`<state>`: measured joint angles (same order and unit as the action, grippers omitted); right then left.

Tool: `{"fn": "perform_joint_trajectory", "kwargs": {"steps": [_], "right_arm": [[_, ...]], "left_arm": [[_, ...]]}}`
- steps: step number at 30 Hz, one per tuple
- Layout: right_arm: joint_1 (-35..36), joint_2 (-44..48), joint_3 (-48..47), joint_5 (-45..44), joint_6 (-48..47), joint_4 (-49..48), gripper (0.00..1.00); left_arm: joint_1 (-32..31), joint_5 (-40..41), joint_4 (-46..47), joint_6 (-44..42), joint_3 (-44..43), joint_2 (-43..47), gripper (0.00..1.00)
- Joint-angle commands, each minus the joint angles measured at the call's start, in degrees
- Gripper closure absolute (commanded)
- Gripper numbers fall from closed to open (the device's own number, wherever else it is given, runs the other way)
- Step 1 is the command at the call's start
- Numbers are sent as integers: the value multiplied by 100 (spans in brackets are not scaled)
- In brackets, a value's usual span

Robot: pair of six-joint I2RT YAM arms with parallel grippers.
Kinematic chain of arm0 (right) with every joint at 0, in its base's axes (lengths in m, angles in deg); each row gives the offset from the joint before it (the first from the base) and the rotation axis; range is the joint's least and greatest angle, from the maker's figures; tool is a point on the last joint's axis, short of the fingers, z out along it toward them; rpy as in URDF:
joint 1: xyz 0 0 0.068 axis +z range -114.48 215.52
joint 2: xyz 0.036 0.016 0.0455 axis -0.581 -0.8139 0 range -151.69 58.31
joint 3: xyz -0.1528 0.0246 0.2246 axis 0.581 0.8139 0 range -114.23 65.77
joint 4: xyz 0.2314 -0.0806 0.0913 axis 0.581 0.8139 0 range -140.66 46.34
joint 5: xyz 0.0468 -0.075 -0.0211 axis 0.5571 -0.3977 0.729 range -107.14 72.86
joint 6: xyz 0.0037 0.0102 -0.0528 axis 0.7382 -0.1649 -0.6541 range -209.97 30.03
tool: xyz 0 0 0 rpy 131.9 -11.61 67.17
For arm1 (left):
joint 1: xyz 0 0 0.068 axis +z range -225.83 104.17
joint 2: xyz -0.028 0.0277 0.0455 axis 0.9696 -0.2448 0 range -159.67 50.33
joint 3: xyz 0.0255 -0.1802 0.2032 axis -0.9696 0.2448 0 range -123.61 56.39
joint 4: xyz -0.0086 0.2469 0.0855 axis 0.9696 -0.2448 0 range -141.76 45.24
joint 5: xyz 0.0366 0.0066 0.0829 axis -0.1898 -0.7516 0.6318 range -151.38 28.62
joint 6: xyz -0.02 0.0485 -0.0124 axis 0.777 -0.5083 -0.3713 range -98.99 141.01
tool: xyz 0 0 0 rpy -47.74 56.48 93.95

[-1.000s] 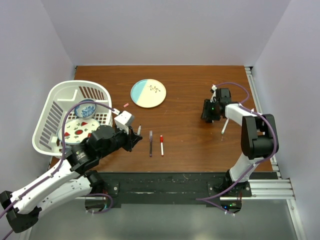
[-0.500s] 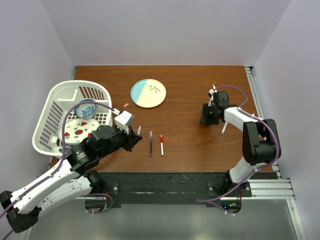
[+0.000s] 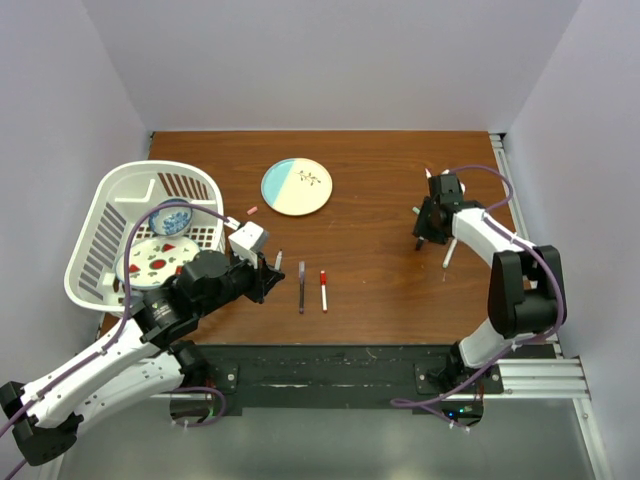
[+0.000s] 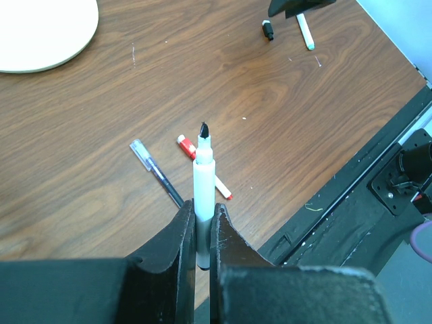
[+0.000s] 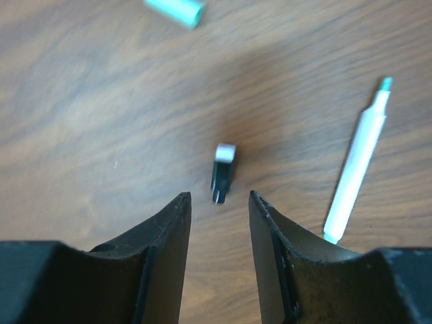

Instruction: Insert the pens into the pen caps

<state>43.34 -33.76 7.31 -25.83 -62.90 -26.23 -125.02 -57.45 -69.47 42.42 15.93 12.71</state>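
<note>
My left gripper [image 4: 200, 209] is shut on a white-barrelled pen [image 4: 204, 169] whose bare black tip points away from it; in the top view it hovers at the table's near left [image 3: 268, 275]. My right gripper [image 5: 219, 199] is open, its jaws just short of a small black cap [image 5: 223, 172] lying on the table, at the right in the top view [image 3: 427, 230]. A green-tipped white pen [image 5: 354, 175] lies to the right of the cap and a green cap [image 5: 174, 9] beyond it. A dark purple pen [image 3: 301, 288] and a red-capped pen [image 3: 323, 290] lie side by side near the front.
A white basket [image 3: 100, 215] with dishes stands at the left. A blue-and-cream plate [image 3: 297, 186] sits at the back middle, with a pink cap [image 3: 252, 210] near it. The table's black front rail [image 3: 330, 360] runs along the near edge.
My right wrist has swung and turned over the black cap, shifting slightly right. The left arm and its pen have not moved.
</note>
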Motion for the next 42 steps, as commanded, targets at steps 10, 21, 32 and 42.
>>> {"fn": "perform_joint_trajectory", "kwargs": {"steps": [10,21,32,42], "right_arm": [[229,-1093,-878,-845,984,493,57],[308,-1445,-746,-986,853,440,79],[449,10,297,462,308,-453,100],[871,2956,2590,3548,992,-3380,100]], "left_arm": [[15,-23,168,-67,30,45,100],[15,-67,177,-84,30,-34,100],[6,-856,651,222,127,-86,100],[-3,-2413,2782,1259,882,-746,100]]}}
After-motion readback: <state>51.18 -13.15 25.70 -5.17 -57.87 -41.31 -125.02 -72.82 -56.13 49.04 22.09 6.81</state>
